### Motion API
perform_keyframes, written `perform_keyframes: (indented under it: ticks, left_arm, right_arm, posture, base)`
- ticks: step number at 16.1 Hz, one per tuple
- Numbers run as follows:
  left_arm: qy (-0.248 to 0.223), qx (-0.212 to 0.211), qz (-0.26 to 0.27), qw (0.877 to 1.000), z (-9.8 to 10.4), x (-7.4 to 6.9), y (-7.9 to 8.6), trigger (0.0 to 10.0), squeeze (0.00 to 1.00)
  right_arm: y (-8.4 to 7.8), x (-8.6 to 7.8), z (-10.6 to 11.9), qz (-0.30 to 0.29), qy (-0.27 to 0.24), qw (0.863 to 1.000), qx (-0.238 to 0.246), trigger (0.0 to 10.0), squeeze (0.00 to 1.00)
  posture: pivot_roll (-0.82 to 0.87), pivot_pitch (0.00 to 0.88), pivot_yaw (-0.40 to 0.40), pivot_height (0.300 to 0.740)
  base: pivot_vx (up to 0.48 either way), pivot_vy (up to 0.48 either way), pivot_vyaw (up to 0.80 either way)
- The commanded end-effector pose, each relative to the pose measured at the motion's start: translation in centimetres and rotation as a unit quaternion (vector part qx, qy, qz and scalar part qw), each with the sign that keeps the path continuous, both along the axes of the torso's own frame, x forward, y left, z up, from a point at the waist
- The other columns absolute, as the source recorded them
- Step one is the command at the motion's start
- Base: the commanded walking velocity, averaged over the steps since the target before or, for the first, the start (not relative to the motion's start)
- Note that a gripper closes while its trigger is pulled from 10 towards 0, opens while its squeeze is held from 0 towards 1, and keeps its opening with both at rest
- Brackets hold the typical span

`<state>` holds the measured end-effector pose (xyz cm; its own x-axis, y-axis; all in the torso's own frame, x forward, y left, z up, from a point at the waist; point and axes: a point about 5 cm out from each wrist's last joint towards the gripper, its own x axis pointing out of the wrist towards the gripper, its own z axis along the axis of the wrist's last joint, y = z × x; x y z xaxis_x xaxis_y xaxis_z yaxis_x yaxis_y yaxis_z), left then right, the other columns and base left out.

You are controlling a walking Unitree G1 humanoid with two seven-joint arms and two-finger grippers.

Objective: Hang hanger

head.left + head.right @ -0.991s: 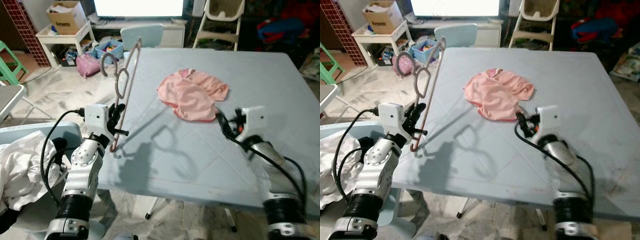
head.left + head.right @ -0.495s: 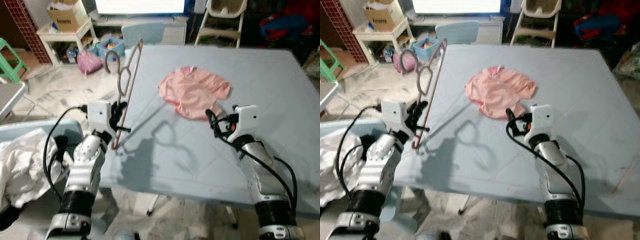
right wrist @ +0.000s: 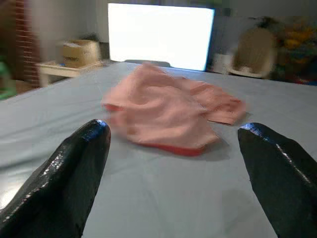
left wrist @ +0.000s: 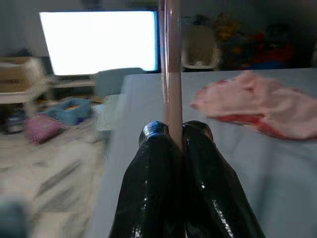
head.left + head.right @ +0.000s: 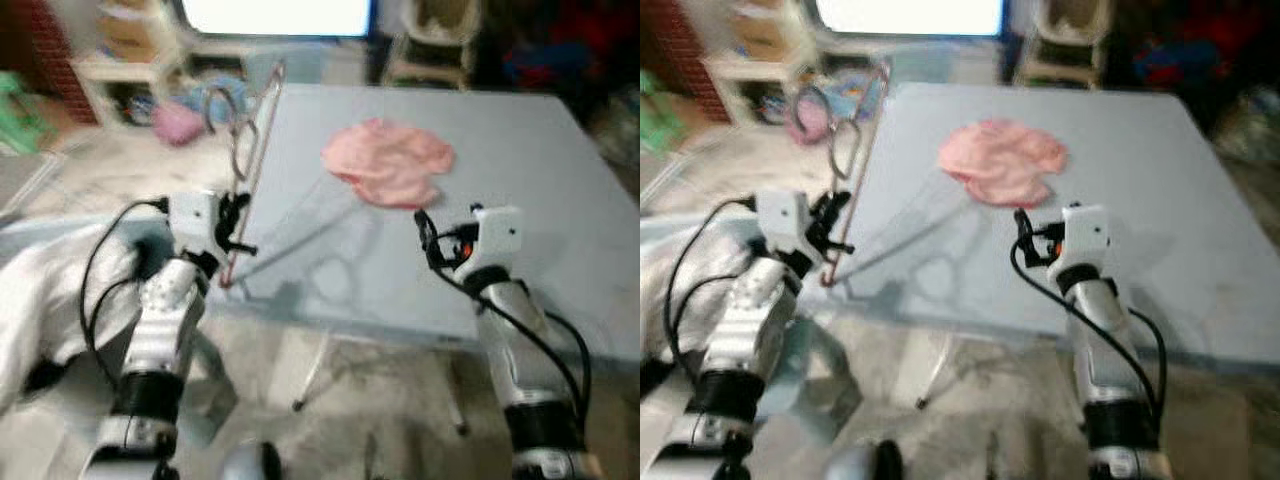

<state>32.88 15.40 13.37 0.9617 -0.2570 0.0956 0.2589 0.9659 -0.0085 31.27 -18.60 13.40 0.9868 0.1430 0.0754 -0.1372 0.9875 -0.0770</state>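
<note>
Pink and thin, the wire hanger [image 5: 250,165] stands upright at centre left of my head view, pinched in my left gripper [image 4: 171,136] at the grey-blue table [image 5: 520,180] edge. My right gripper [image 3: 173,144] hovers spread wide, facing the crumpled pink garment [image 3: 163,111].

hanger [image 5: 252,170]: pinkish-brown. garment [image 5: 390,174]: light pink, darker red edge. table [image 5: 520,160]: pale grey-blue. left gripper [image 4: 174,134] and right gripper [image 3: 173,144]: glossy black fingers. cloth [image 5: 40,300]: white. screen [image 4: 101,39]: bright white.
</note>
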Motion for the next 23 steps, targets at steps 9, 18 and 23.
perform_keyframes:
  ticks: [9,18,23]
  left_arm:
    - [0.020,0.000,0.005,1.000,-0.8,-0.3,0.0,10.0,0.00]
    - [0.032,-0.013,0.001,0.999,-1.0,-0.3,-0.3,10.0,0.00]
    - [0.032,-0.010,-0.001,0.999,-1.0,-0.3,-0.4,10.0,0.00]
  right_arm:
    - [0.8,0.2,-0.3,0.009,0.001,1.000,-0.007,10.0,0.28]
    - [1.1,0.3,-0.2,0.021,0.002,1.000,-0.013,10.0,0.00]
    - [1.2,0.6,-0.1,0.024,0.002,1.000,-0.019,10.0,0.00]
  posture:
    - [-0.03,0.000,0.037,0.740]
    - [-0.03,0.000,0.035,0.740]
    - [-0.03,0.000,0.029,0.740]
  base:
    - [-0.186,0.000,0.00]
    - [0.000,0.309,0.00]
    - [0.000,0.480,0.00]
